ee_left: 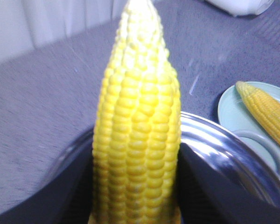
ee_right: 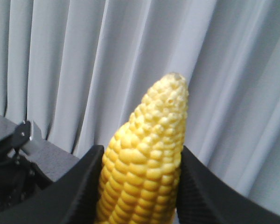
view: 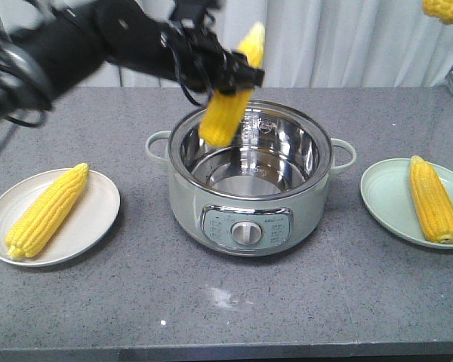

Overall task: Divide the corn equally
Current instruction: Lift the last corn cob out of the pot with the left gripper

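Over the pot (view: pixel 249 219) at the counter's (view: pixel 136 302) middle, the left end effector (view: pixel 230 75) clamps the first cob (view: pixel 225 105), tilted with its tip toward 1 o'clock. High at the pot's 1 o'clock, the right end effector (ee_right: pixel 140 186) grips the second cob (view: pixel 447 9). The third cob (view: pixel 47 211) lies on the white plate (view: pixel 98 219) at 9 o'clock, and the fourth cob (view: pixel 433 200) on the green plate (view: pixel 385 196) at 3 o'clock.

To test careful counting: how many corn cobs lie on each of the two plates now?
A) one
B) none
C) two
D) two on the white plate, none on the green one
A: the left cob lies alone on the white plate, the right cob alone on the green plate; the left gripper holds the third cob, the right gripper the fourth cob.
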### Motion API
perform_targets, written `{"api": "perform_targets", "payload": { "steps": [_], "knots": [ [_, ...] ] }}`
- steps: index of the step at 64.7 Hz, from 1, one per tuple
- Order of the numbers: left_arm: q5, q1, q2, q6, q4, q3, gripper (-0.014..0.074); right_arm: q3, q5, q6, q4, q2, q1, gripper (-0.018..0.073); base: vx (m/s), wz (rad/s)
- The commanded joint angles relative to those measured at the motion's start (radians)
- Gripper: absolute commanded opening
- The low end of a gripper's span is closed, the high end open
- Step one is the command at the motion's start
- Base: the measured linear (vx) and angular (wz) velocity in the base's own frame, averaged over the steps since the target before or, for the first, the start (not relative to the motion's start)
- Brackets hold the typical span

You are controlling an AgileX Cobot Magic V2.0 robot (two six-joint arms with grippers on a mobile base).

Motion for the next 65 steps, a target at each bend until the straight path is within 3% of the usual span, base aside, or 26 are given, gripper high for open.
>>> {"api": "perform_targets", "payload": {
  "steps": [1, 13, 35, 46, 65],
  "knots": [
    [0.016, 0.001, -0.15, -0.005, 0.073, -0.033, -0.0008, -0.025, -0.024, 0.018, 0.023, -0.018, -0.006, -0.0004, 0.0, 0.0],
    [0.191, 0.001, -0.297, -0.054, 0.189, -0.033, -0.0008, -0.025, 0.043, 0.079, 0.024, -0.018, -0.006, -0.0004, 0.0, 0.0],
    [0.501, 0.001, -0.425, -0.068, 0.199, -0.033, -0.0008, -0.025, 0.285, 0.099, 0.095, -0.018, -0.006, -0.0004, 0.0, 0.0],
    [0.506, 0.001, -0.48, -0.086, 0.2, -0.031, -0.0008, -0.025, 0.395, 0.099, 0.141, -0.018, -0.003, -0.0004, 0.0, 0.0],
    [0.506, 0.001, -0.524, -0.086, 0.2, -0.031, -0.0008, -0.025, 0.46, 0.096, 0.14, -0.018, -0.003, -0.0004, 0.0, 0.0]
  ]
}}
